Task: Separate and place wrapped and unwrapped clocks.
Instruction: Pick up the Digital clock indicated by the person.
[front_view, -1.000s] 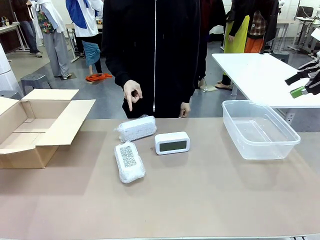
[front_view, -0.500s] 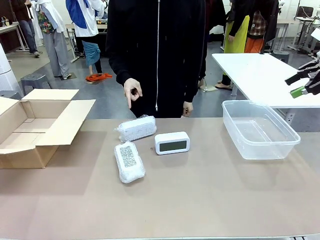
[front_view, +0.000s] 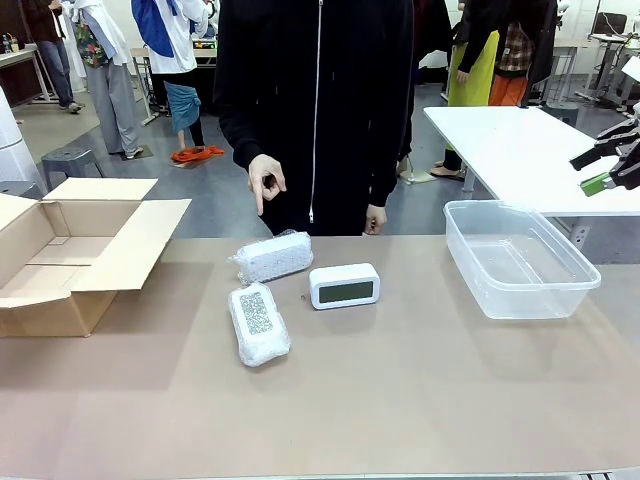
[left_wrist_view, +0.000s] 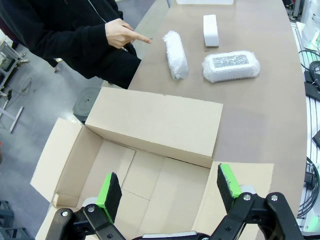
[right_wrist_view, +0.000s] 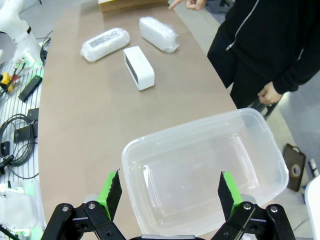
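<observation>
Two bubble-wrapped bundles lie left of the table's middle: one (front_view: 272, 256) crosswise at the far side, the other (front_view: 258, 322) nearer with a speckled grey face up. The bare white clock (front_view: 344, 286) stands just right of them. The same wrapped bundles (left_wrist_view: 175, 54) (left_wrist_view: 231, 65) and clock (left_wrist_view: 210, 30) lie beyond the box in the left wrist view. My left gripper (left_wrist_view: 170, 190) hangs open above the open cardboard box (left_wrist_view: 150, 165). Over the clear plastic tub (right_wrist_view: 200, 170) my right gripper (right_wrist_view: 170, 192) is open; its green-padded fingertips (front_view: 597, 184) enter at the front view's right edge.
A person in black stands at the far side, one hand (front_view: 265, 184) pointing down toward the far bundle. The cardboard box (front_view: 70, 250) sits at the table's left end, the tub (front_view: 515, 260) at the right. A white table (front_view: 520, 150) stands behind.
The person has shifted slightly to the right; the pointing hand stays raised. Neither gripper nor any clock has moved.
</observation>
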